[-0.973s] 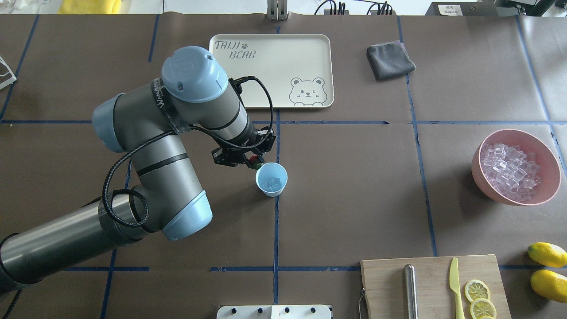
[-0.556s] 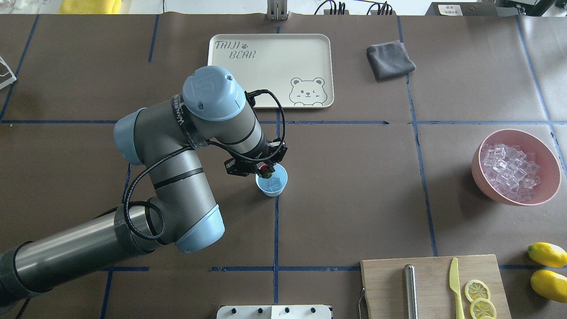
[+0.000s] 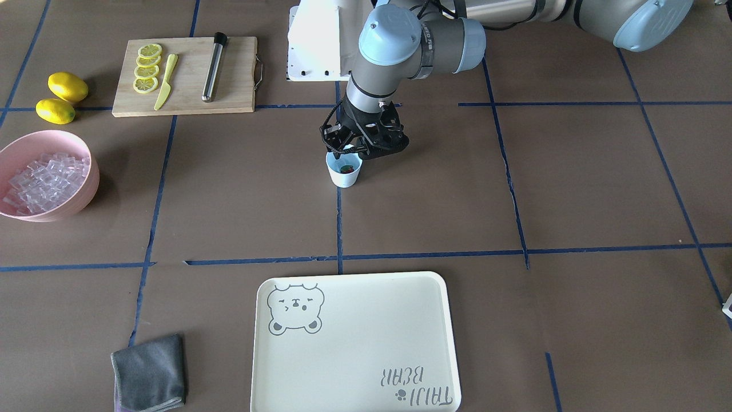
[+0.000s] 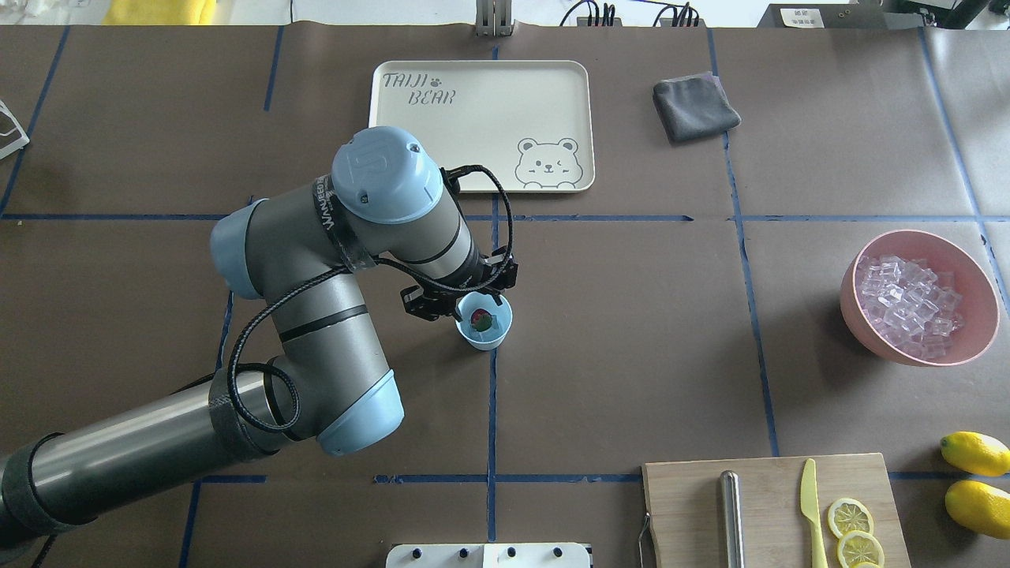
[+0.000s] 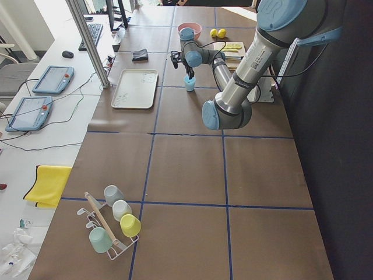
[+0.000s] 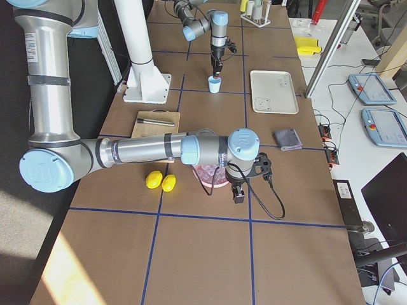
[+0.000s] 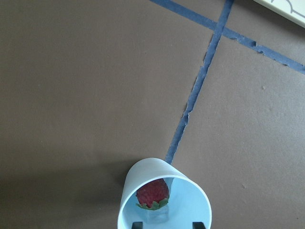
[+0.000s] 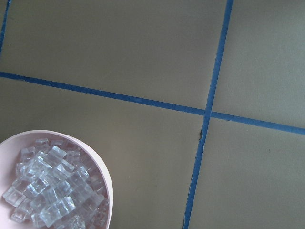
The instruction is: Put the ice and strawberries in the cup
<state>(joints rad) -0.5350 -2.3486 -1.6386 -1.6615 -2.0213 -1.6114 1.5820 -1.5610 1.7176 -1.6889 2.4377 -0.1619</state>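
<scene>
The pale blue cup [image 4: 484, 321] stands on a blue tape line mid-table. A red strawberry [image 7: 152, 192] with a green cap lies inside it, and something clear that may be ice [image 7: 156, 215] shows beneath. My left gripper [image 7: 167, 224] hovers just above the cup's rim [image 3: 343, 162], open, its two fingertips [image 7: 137, 223] apart with nothing between them. Most of the ice [image 4: 907, 302] fills a pink bowl [image 4: 978, 276] at the right. My right gripper [image 6: 239, 190] hangs beside that bowl; I cannot tell whether it is open or shut.
A cream bear tray [image 4: 481, 126] and a grey cloth [image 4: 694, 106] lie at the far side. A wooden board [image 4: 769, 513] with a knife, a metal rod and lemon slices sits near the front right, beside two lemons [image 4: 977, 454].
My left arm moved right until the gripper was over the cup. The strawberry left the fingers and now lies in the cup.
</scene>
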